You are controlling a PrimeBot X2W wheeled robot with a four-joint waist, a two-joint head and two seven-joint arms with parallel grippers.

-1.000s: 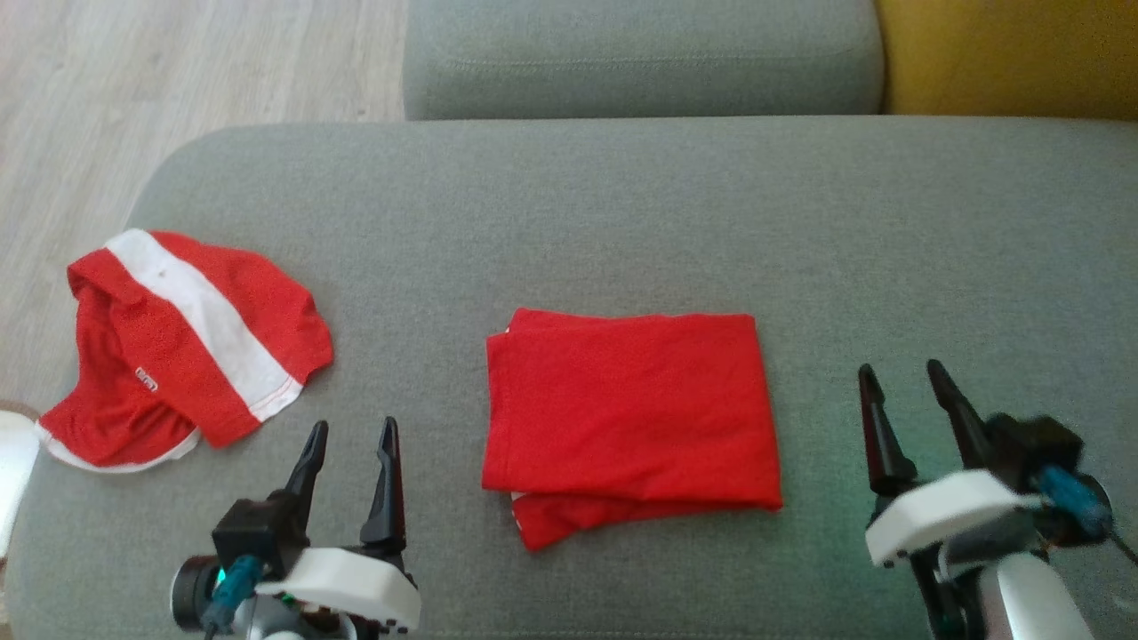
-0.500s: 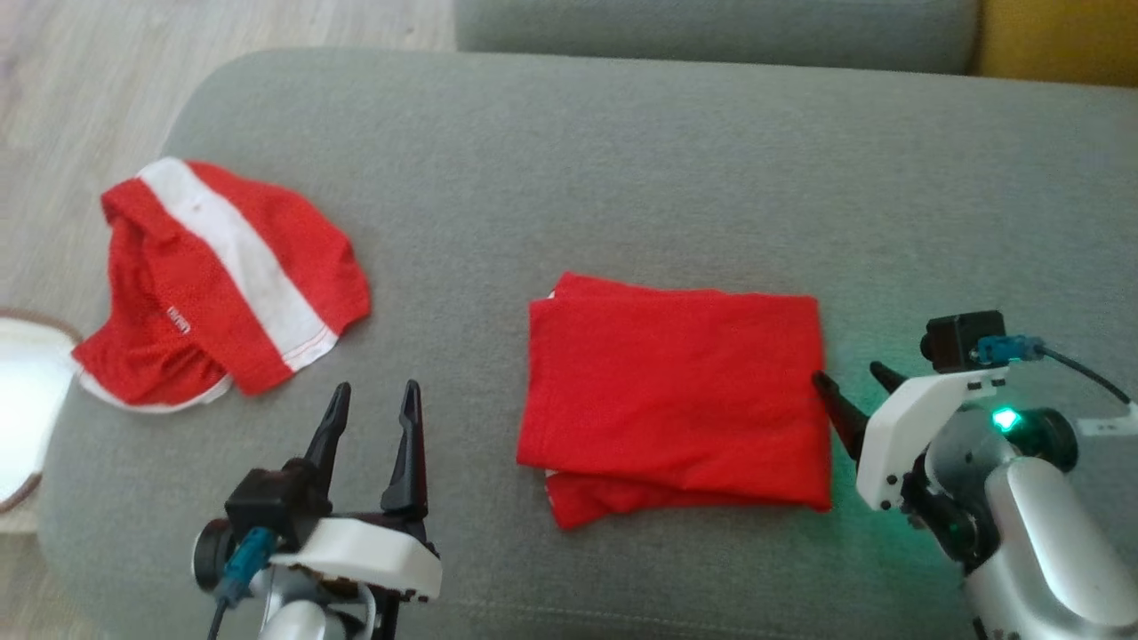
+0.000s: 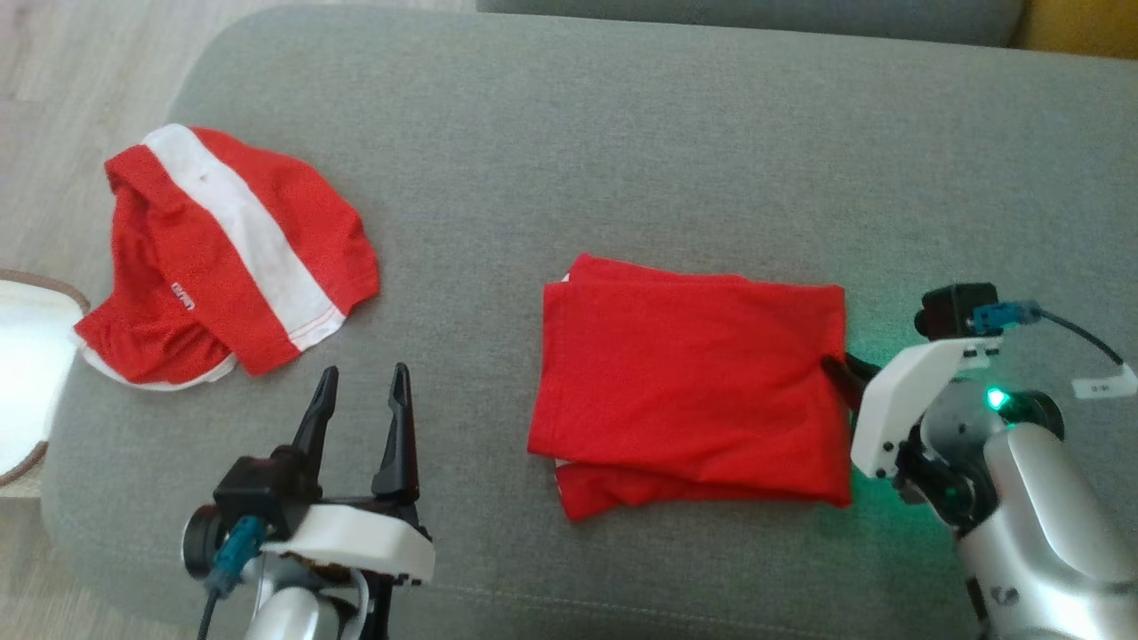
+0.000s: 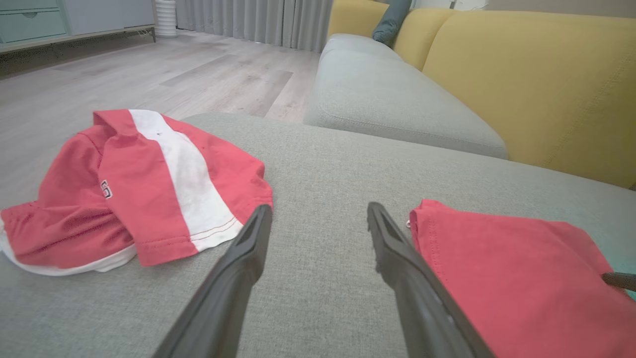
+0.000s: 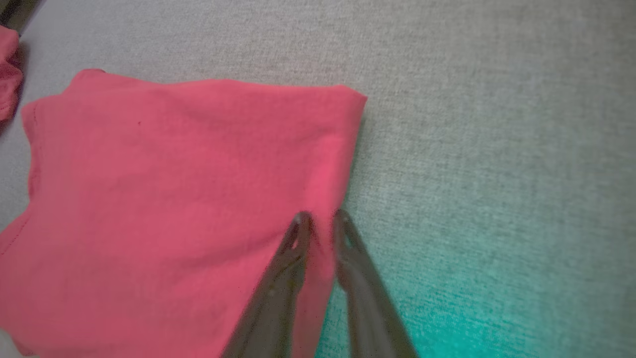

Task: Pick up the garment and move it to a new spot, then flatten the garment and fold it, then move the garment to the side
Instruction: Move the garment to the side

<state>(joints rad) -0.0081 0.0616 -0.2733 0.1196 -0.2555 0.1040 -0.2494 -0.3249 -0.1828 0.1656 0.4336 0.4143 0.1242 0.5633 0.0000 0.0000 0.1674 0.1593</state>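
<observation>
A folded plain red garment [image 3: 689,382] lies flat on the grey cushion [image 3: 569,133], right of centre. My right gripper [image 3: 836,369] has come in from the right at the garment's right edge. In the right wrist view the two fingers stand almost together at the gripper [image 5: 322,221], pinching the edge of the garment [image 5: 174,189] between them. My left gripper [image 3: 360,382] hovers open over bare cushion left of the garment, holding nothing. The left wrist view has its gripper [image 4: 315,219] open, with the garment [image 4: 512,278] just to its right.
A crumpled red garment with a white stripe [image 3: 222,258] lies at the cushion's left end, also in the left wrist view [image 4: 134,189]. A white round object [image 3: 22,373] sits beyond the left edge over wood floor [image 3: 53,71]. A yellow sofa back [image 4: 536,74] rises behind.
The head camera has tilted and shifted. My right gripper swung in to the red garment's right edge and its fingers closed on it. The left gripper stayed open in place.
</observation>
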